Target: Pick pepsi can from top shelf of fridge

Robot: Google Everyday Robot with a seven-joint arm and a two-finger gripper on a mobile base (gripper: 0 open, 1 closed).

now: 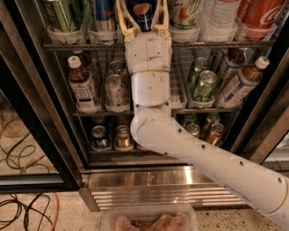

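Note:
The pepsi can (142, 12), dark blue with the red-white-blue globe, is held in my gripper at the top shelf (67, 45) of the fridge (40, 135), between a Red Bull can (104, 13) and a 7UP can (184, 12). My gripper (142, 4) reaches up at the top middle of the camera view. It is closed, with one finger on each side of the pepsi can; the left finger (123, 20) and the right one hold it. The fingertips and the can's top are cut off by the upper edge.
A green can (63, 16), a clear bottle (220, 16) and a large Coca-Cola (264, 13) share the top shelf. Lower racks hold bottles (82, 88) and small cans (204, 83). Dark door frames flank the opening. Cables (22, 207) lie on the floor at left. A plastic tub (149, 219) sits below.

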